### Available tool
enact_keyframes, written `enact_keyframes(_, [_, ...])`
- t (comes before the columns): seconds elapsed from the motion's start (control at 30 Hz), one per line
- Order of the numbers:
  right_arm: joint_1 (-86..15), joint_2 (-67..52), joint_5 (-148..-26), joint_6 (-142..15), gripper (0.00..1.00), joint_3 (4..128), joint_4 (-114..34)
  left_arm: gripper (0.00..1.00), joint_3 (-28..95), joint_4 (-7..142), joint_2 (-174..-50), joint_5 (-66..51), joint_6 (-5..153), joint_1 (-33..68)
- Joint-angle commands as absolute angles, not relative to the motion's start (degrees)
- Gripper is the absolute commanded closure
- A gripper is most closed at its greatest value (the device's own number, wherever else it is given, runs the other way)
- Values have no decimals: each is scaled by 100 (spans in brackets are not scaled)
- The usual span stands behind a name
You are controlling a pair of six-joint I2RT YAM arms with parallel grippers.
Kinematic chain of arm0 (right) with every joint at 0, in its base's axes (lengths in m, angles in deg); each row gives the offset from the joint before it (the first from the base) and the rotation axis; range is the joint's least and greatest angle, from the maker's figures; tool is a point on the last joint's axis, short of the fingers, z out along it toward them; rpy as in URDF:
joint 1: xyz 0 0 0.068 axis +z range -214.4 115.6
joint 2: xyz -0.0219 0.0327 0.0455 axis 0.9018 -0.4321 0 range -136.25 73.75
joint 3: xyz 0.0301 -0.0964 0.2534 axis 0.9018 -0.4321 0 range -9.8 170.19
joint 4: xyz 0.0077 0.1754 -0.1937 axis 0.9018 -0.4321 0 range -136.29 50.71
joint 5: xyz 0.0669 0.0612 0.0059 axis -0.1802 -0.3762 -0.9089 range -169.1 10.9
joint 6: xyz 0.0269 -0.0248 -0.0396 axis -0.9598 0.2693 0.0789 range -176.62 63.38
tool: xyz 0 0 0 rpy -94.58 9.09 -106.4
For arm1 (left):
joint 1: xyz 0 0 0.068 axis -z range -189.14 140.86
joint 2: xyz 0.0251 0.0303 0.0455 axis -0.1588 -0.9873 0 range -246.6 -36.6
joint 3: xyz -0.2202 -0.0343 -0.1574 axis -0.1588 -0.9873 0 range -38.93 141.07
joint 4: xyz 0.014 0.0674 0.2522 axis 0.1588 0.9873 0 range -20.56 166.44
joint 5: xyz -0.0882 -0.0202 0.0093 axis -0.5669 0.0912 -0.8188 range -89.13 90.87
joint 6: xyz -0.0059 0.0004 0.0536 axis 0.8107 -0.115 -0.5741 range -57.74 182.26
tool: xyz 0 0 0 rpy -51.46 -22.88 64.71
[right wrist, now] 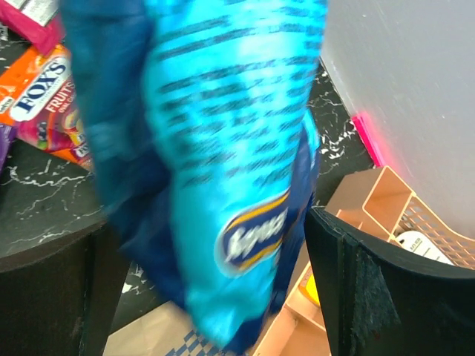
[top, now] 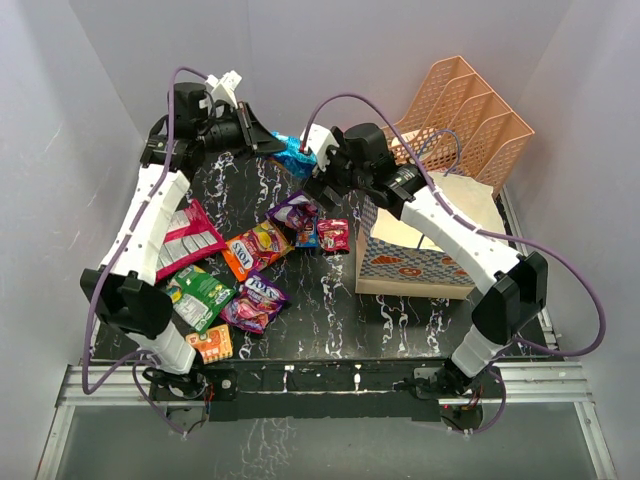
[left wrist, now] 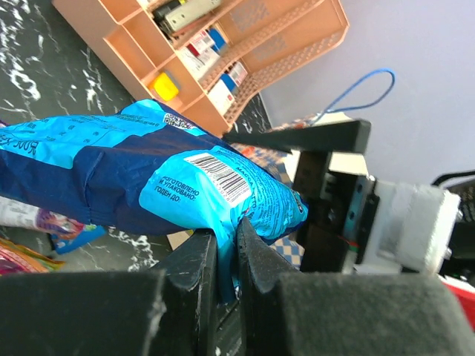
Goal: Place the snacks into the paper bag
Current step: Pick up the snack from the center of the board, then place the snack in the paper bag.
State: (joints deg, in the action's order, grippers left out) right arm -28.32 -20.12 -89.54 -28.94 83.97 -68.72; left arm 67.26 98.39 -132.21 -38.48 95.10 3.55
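Black marbled tabletop point(top: 330, 310), white walls point(top: 90, 100); left hand point(left wrist: 226, 246) pinching blue packet point(left wrist: 148, 178); right hand point(right wrist: 215, 293) spread wide around same packet.

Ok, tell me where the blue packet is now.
Top view, far middle: the blue packet is pinched in the left gripper, inside the open right gripper, left of the peach organizer.

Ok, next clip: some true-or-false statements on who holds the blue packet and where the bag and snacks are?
The left gripper is shut on the blue packet. True.
The right gripper is shut on it too. False: its fingers stand open either side of it.
The blue packet is inside the paper bag. False: it hangs outside, between the grippers.
Several snacks lie on the table. True.
The peach organizer stands back left. False: back right.
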Motion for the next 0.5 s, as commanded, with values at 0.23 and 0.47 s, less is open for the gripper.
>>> enact_keyframes(0.23, [-2788, -1573, -8792, -2605, 7, 8143, -6087, 100, 6197, 8797, -12311, -4538, 10080, 448])
enact_keyframes(0.47, [-2791, -1310, -9390, -2617, 41, 8066, -6198, 100, 5520, 8318, -11903, -4659, 10282, 450])
